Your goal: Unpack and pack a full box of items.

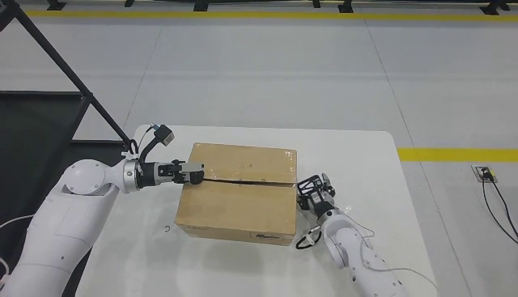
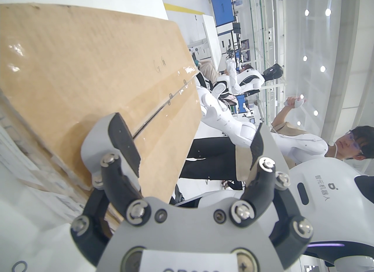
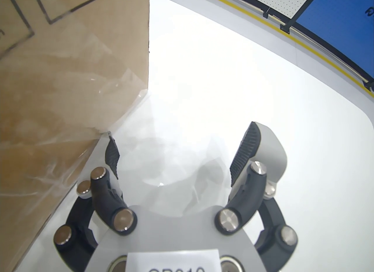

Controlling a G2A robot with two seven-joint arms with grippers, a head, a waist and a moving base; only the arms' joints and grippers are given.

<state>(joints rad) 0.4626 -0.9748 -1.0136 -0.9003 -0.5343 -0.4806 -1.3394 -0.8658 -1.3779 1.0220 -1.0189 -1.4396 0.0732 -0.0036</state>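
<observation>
Plainly the seam decides it: the left gripper [image 1: 194, 173], jaws spread and empty, sits at the left end of the shut cardboard box [image 1: 235, 212], one pad [image 2: 122, 138] over the box top right where the flap seam [image 1: 243, 183] starts, and that seam runs lengthwise away toward the box's right end. Down by the box's right wall, near its taped corner, the right gripper [image 3: 178, 153] is likewise released and empty, so the left arm looks better placed to lift a flap. A small ring [image 1: 167, 230] lies off the box's near left corner on the white table [image 1: 364, 159].
</observation>
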